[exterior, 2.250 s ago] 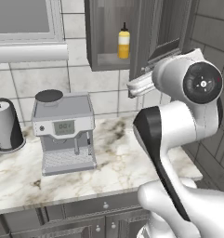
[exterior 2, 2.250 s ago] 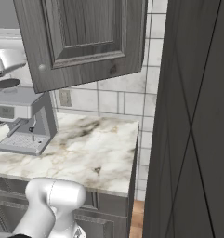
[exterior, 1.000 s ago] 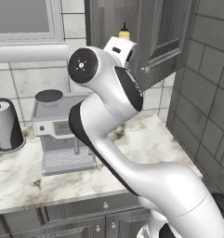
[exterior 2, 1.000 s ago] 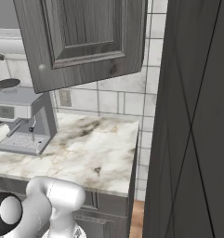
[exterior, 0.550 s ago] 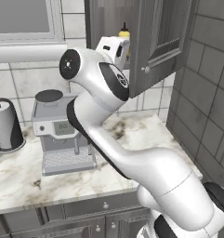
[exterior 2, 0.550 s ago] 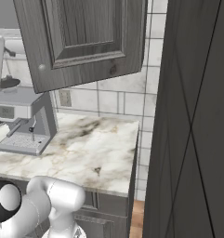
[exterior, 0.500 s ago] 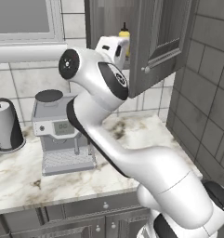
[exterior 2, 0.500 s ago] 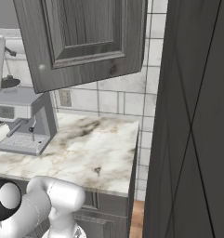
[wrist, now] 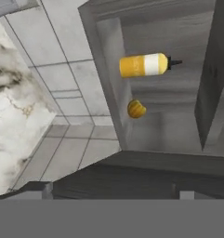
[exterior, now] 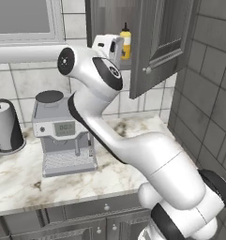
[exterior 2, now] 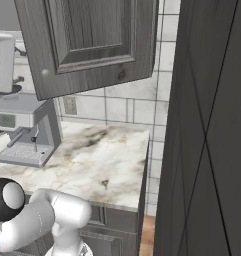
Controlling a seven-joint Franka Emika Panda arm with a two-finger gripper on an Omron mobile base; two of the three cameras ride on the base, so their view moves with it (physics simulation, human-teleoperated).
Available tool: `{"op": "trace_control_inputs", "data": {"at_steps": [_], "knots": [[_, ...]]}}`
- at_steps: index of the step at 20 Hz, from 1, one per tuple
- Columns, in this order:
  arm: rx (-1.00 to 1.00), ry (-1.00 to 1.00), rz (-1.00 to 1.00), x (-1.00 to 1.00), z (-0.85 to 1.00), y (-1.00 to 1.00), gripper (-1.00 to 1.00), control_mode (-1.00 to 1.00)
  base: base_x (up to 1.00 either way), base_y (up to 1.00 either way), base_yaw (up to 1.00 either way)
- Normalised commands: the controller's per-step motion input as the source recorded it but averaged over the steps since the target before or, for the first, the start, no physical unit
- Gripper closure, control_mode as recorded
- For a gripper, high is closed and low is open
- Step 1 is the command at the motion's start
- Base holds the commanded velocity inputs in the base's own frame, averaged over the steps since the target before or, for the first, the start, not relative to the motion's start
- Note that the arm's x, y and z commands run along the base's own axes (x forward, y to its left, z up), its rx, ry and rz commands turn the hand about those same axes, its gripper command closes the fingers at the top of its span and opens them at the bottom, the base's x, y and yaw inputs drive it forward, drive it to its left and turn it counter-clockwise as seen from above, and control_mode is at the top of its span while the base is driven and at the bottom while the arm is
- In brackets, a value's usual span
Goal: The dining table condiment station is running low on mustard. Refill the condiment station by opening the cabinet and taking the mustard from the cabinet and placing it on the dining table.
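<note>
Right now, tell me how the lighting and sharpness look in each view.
Left base view: even, flat light, soft shadow under the coffee machine. Right base view: the cabinet door reads crisp, no glare. Hand view: rolled sideways, the mustard slightly blurred, cabinet interior dim.

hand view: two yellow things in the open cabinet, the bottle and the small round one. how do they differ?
The mustard is a long slim bottle; the small round yellow thing is squat and far shorter. The mustard has a paler band and a dark pointed nozzle; the round thing shows neither. Both are yellow and sit apart inside the cabinet. What the round thing is, I cannot tell.
</note>
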Motion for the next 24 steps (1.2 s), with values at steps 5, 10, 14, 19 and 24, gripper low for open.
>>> {"op": "trace_control_inputs", "data": {"at_steps": [5, 10, 14, 19, 24], "knots": [[-0.14, 0.04, -0.12, 0.19, -0.07, -0.17, -1.0, -1.0, 0.0, 0.0, 0.0], [-0.18, 0.02, -0.18, 0.0, -0.05, -0.11, -1.0, -1.0, 0.0, 0.0, 0.0], [-0.15, 0.03, -0.24, -0.23, 0.0, -0.29, -1.0, -1.0, 0.0, 0.0, 0.0], [-0.09, 0.0, -0.25, -0.62, 0.0, -0.65, -1.0, -1.0, 0.0, 0.0, 0.0], [-0.01, -0.03, -0.26, -1.0, 0.0, -0.92, -1.0, -1.0, 0.0, 0.0, 0.0]]}}
